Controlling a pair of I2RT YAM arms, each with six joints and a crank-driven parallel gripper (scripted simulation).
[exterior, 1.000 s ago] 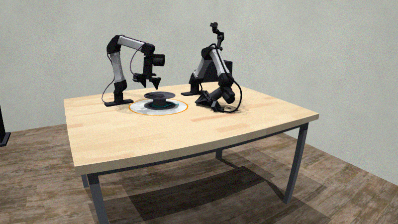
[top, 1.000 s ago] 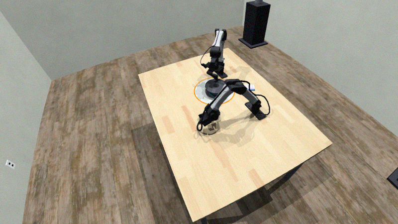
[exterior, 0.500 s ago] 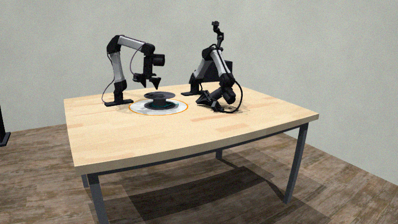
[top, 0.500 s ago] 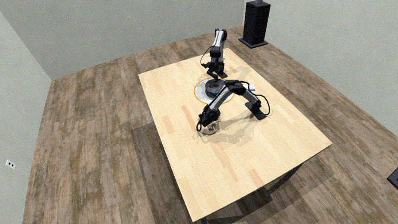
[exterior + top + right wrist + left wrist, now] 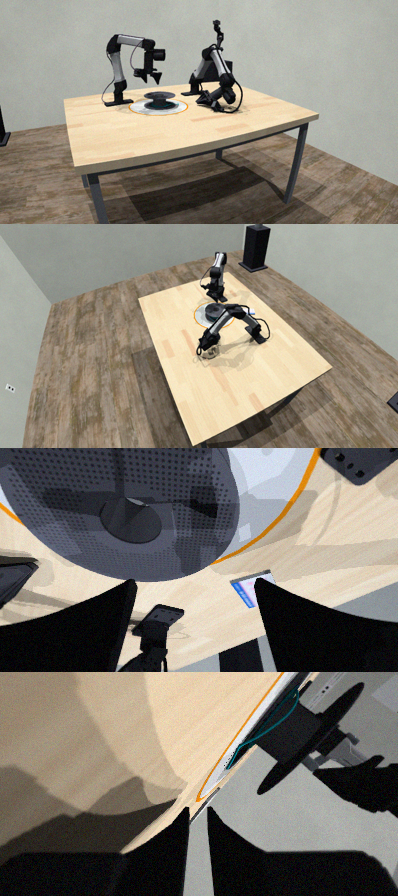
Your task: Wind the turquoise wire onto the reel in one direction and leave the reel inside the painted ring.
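The black reel lies flat inside the painted orange ring. The turquoise wire curves around the hub low between the flanges. Its loose end reaches slightly past the lower flange, inside the ring. My right gripper is open and empty above the reel's upper flange. My left gripper is low beside the ring, its fingers close together with a narrow, empty gap. It touches neither wire nor reel. The wire on the hub's far side is hidden.
A small blue and white box lies on the table outside the ring, near the arm bases. The left arm's forearm passes in front of the ring in the top view.
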